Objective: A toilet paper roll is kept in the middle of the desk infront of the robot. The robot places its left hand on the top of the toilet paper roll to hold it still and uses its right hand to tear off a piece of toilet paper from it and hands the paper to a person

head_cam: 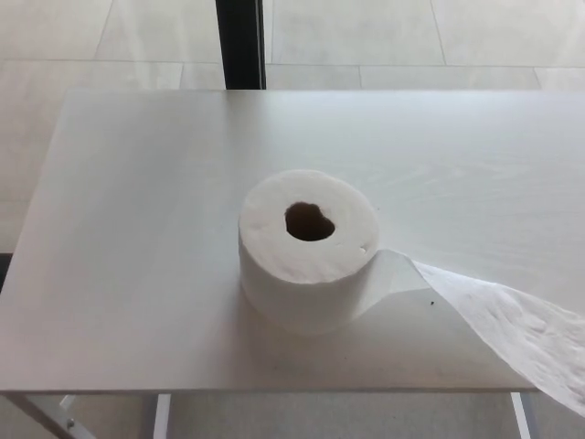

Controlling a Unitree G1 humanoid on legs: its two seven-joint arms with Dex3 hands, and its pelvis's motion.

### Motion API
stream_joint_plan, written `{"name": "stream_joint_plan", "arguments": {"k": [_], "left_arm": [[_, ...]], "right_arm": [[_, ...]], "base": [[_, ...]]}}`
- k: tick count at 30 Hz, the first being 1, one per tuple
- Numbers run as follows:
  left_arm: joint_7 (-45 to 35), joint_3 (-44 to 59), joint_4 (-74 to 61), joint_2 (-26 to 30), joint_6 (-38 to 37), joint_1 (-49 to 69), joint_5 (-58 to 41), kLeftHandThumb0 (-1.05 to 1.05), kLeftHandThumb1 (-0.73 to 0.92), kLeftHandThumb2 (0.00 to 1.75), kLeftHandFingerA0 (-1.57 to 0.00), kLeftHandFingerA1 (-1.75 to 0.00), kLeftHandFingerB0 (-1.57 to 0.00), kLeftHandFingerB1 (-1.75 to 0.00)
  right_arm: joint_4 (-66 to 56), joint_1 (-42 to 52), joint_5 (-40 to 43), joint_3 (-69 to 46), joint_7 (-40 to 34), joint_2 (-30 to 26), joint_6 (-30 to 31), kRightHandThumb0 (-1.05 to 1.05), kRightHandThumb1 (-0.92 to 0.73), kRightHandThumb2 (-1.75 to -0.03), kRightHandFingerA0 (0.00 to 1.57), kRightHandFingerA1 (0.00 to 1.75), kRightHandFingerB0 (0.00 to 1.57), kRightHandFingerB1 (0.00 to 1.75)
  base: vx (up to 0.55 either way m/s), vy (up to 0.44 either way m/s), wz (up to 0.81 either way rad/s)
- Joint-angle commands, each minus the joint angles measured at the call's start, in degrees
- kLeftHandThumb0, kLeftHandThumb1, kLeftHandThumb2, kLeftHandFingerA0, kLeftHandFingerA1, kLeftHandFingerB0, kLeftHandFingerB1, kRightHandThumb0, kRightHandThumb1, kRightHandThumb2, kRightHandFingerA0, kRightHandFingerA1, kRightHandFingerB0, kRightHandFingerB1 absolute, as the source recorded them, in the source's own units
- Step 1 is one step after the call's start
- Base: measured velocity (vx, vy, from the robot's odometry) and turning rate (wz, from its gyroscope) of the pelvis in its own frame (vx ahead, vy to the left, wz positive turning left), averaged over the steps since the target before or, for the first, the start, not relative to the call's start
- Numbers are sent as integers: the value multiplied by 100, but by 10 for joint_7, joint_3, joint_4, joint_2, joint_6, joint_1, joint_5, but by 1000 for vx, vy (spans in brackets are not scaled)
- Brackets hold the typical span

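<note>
**White roll upright on a pale desk, tail trailing to the robot's right**

White and softly textured, the toilet paper roll [309, 249] stands on end near the middle of the pale, faintly wood-grained rectangular desk [137, 229], a little toward the near edge. Its dark cardboard core opening [310, 221] faces straight up at the head camera. From the lower right side of the roll a loose strip of embossed paper [498, 315] unwinds, lies flat across the desktop and runs toward the near right corner, where its end passes over the desk's edge and out of the picture's lower right. Whether that end hangs free or rests on something below cannot be told from this view.

Neither of the robot's hands shows anywhere in the picture, so nothing can be said of how their fingers stand or of anything they hold; the top of the roll is bare and untouched.

Beyond the far edge of the desk lies a light tiled floor [384, 37], crossed by a dark vertical post [240, 44] that stands behind the desk left of centre. Under the near edge, white metal legs of the desk [162, 416] are partly visible.
</note>
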Motion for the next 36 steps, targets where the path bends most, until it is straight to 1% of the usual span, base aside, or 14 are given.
{"name": "stream_joint_plan", "arguments": {"k": [1,8,11,12,15,18,20,22,23,27,30,31,34,36], "left_arm": [[-55,47,49,40,-14,-41,-69,-84,36,83,-96,-69,-79,-60],[-71,125,-70,78,5,-66,-127,-90,45,95,-85,-79,-59,-61],[-65,146,-125,108,27,-111,-139,-84,65,60,-73,-67,-67,-51],[-63,151,-177,130,42,-140,-145,-90,51,103,-73,-74,-65,-57],[-14,167,-380,130,122,-165,-163,-102,51,101,-86,-82,-87,-73],[24,150,-488,141,152,-239,-162,-104,29,97,-99,-85,-57,-61],[46,131,-540,147,182,-269,-139,-105,74,64,-82,-77,-80,-67],[51,98,-611,160,216,-304,-119,-100,55,104,-68,-70,-72,-56],[55,73,-653,164,269,-334,-122,-90,75,63,-62,-58,-62,-44],[37,-7,-701,160,277,-413,-82,-64,85,64,-45,-52,-39,-45],[27,-100,-752,132,321,-504,-50,-63,64,109,-44,-68,-34,-60],[24,-118,-761,121,314,-518,-37,-66,84,65,-46,-65,-44,-54],[23,-157,-777,100,342,-551,-13,-58,61,105,-45,-66,-40,-60],[10,-191,-756,69,301,-564,8,-62,79,63,-46,-55,-45,-48]], "right_arm": [[21,-16,62,-56,19,-19,-76,-60,-58,-58,76,67,36,32],[-34,-55,123,-133,68,-30,-94,-69,-49,-79,34,47,16,39],[-87,-77,121,-133,70,-27,-97,-70,-47,-80,34,47,15,40],[-122,-92,107,-120,60,-23,-119,-75,-56,-58,42,36,22,31],[-221,-112,108,-103,74,-12,-119,-72,-48,-83,30,49,12,39],[-402,-128,114,-72,55,18,-62,-66,-49,-82,24,47,13,39],[-447,-141,102,-51,52,20,-51,-67,-50,-81,24,46,15,39],[-492,-156,108,-22,79,24,-55,-61,-51,-79,23,46,13,39],[-541,-152,113,-4,85,30,-29,-60,-50,-80,25,47,12,39],[-611,-168,92,48,83,47,-8,-59,-51,-79,25,48,13,39],[-680,-168,62,108,90,60,27,-64,-51,-81,28,51,15,40],[-706,-160,81,122,99,65,55,-61,-48,-80,27,51,15,40],[-721,-156,59,151,102,74,65,-64,-47,-82,29,52,17,41],[-712,-154,17,189,113,82,59,-72,-47,-84,26,52,16,41]], "base": [[0,0,0],[0,0,0],[0,0,0],[0,0,0],[0,0,0],[0,0,0],[0,0,0],[0,0,0],[0,0,0],[0,0,0],[0,0,0],[0,0,0],[0,0,0],[0,0,0]]}}
